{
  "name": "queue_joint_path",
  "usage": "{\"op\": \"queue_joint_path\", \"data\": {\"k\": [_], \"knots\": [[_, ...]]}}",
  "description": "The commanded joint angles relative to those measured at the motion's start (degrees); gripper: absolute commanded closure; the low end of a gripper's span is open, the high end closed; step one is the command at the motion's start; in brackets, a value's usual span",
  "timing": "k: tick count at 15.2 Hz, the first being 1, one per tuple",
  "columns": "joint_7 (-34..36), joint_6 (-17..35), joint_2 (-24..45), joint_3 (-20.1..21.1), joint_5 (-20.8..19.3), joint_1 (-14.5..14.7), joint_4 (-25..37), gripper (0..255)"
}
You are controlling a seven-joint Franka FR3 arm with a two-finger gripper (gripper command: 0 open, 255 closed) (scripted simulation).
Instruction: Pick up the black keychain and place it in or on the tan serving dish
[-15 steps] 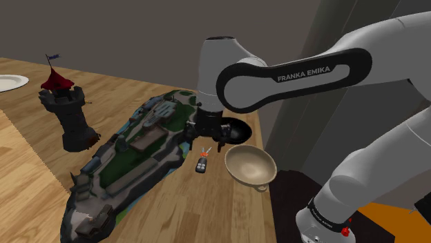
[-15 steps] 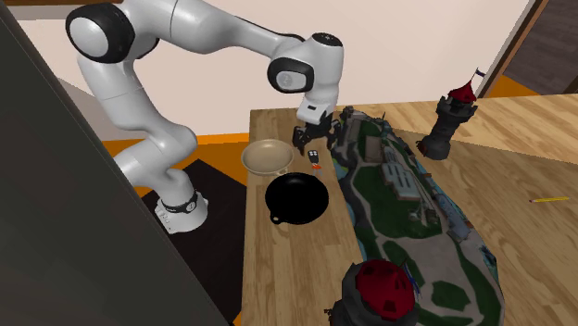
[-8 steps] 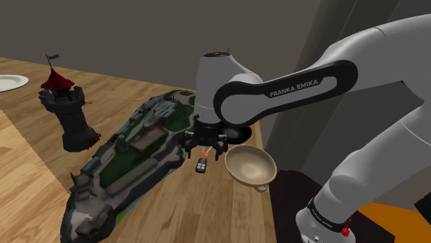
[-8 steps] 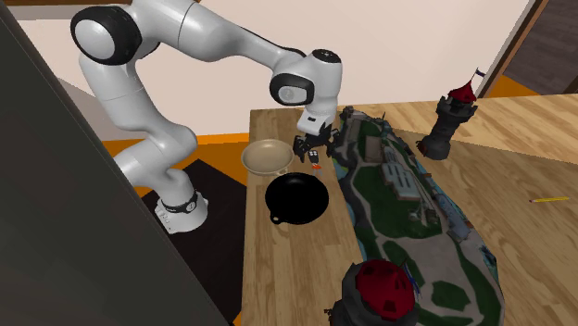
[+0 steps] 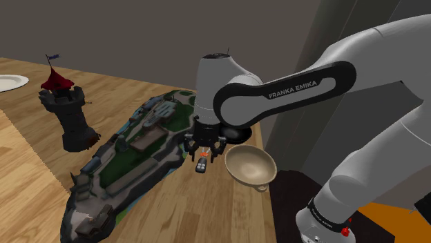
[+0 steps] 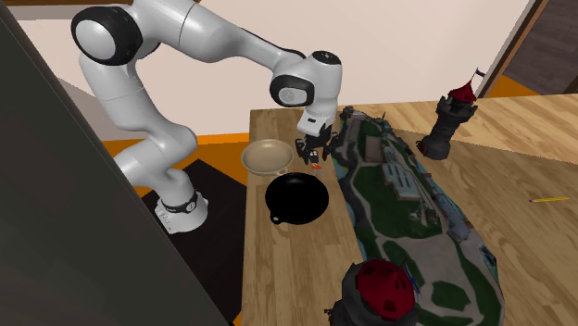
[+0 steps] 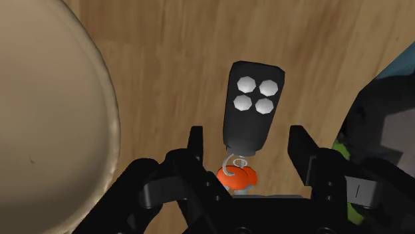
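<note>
The black keychain (image 7: 253,106) is a small remote with several white buttons, a wire ring and an orange tag (image 7: 238,178). It lies flat on the wooden table (image 5: 207,207), between the tan dish and the island model. My gripper (image 7: 247,139) is down over its ring end. The two fingers (image 7: 195,143) stand on either side of it with a narrow gap to each side and do not touch it. In the shoulder view the gripper (image 5: 204,155) is just above the keychain (image 5: 201,166). The tan serving dish (image 5: 250,166) (image 6: 267,156) (image 7: 46,119) sits right beside it, with nothing in it.
A black bowl (image 6: 296,197) stands next to the tan dish. A long island model (image 5: 131,152) (image 6: 408,194) lies close on the keychain's other side. A dark castle tower (image 5: 68,114) stands beyond it, and another red-topped one (image 6: 380,292) at the table's end. The table edge runs just past the dishes.
The gripper has come down over the keychain, and its fingers have drawn closer together around the ring end. The keychain and the dishes have not moved.
</note>
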Motion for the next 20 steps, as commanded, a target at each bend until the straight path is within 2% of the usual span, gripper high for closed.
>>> {"op": "queue_joint_path", "data": {"k": [1,9,20], "knots": [[0.00,0.00,0.00,0.00,0.00,0.00,0.00,255],[0.00,0.00,0.00,0.00,0.00,0.00,0.00,255],[-0.64,-8.84,-3.07,-1.78,0.87,0.05,6.14,255]]}}
